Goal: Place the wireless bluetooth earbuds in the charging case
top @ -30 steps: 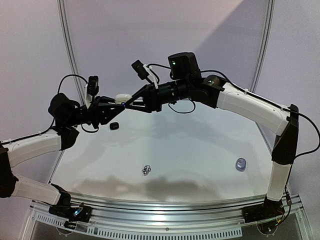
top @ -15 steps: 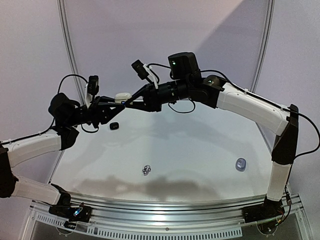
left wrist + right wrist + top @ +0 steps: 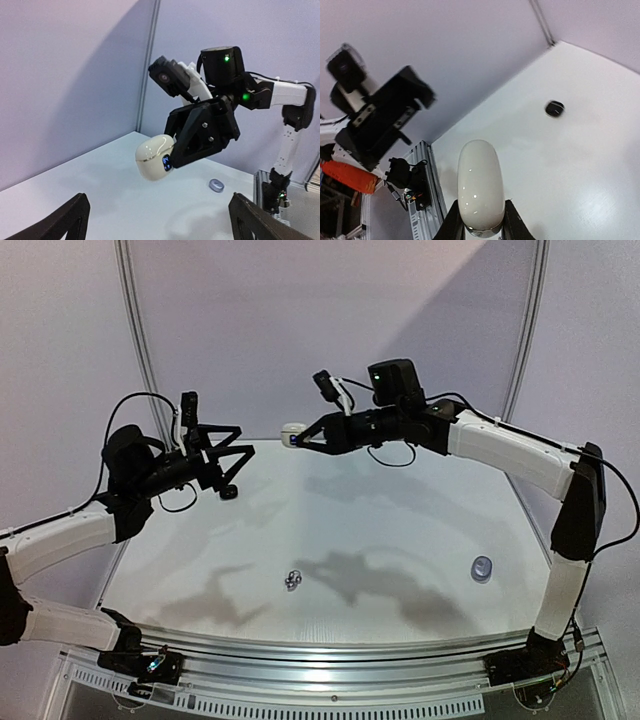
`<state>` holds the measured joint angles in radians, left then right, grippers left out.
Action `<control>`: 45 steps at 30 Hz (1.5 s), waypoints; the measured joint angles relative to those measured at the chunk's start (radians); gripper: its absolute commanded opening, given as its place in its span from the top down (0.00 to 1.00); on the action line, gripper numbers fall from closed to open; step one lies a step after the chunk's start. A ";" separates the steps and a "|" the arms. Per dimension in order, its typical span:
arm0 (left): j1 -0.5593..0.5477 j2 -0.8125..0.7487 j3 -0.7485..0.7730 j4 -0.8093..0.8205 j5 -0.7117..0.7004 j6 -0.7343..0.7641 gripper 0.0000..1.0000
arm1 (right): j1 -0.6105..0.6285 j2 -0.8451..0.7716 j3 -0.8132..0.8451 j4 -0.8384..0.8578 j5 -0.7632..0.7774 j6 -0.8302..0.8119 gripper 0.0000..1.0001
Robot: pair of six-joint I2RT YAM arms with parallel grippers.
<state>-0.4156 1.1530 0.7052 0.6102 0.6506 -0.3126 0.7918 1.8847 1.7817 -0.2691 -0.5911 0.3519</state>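
Observation:
A cream-white charging case [image 3: 292, 432], closed, hangs in the air over the far left of the table, and my right gripper [image 3: 306, 436] is shut on it. In the right wrist view the case [image 3: 480, 182] stands up between the two black fingers [image 3: 451, 222]. My left gripper [image 3: 236, 453] is wide open and empty, a short way left of the case; in its own view its fingertips [image 3: 75, 215] frame the case [image 3: 152, 159] without touching it. A small cluster of silvery earbuds [image 3: 293, 580] lies on the table near the front centre.
A small black case [image 3: 229, 492] lies on the table under the left gripper, also in the right wrist view [image 3: 554, 108]. A grey-blue case [image 3: 482, 568] sits at the front right. A curved metal rail [image 3: 330, 652] runs along the table's near edge.
The left gripper has let go of the white case, opened wide and drawn back to the left. The right gripper has carried the case down and to the right.

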 measured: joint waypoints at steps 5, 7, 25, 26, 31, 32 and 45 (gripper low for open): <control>0.000 -0.014 -0.001 -0.105 -0.143 0.063 0.01 | -0.146 0.019 -0.040 -0.116 0.048 0.125 1.00; 0.000 -0.016 -0.001 -0.133 -0.175 0.076 0.01 | -0.187 0.053 -0.040 -0.143 0.053 0.174 1.00; 0.000 -0.023 -0.020 -0.212 -0.241 0.087 0.01 | -0.167 0.650 0.318 -0.027 -0.092 0.558 0.98; 0.000 -0.022 -0.020 -0.211 -0.241 0.088 0.01 | -0.158 0.668 0.339 -0.003 -0.094 0.582 0.97; 0.000 -0.020 -0.020 -0.211 -0.241 0.089 0.01 | -0.101 0.761 0.387 0.126 -0.090 0.726 0.97; 0.000 -0.020 -0.020 -0.211 -0.241 0.089 0.01 | -0.091 0.782 0.391 0.139 -0.084 0.749 0.97; 0.000 -0.019 -0.021 -0.211 -0.245 0.100 0.01 | -0.078 0.824 0.414 0.161 -0.026 0.797 0.53</control>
<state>-0.4156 1.1336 0.6846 0.3992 0.4057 -0.2127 0.7136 2.7087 2.1956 -0.1081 -0.6174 1.1492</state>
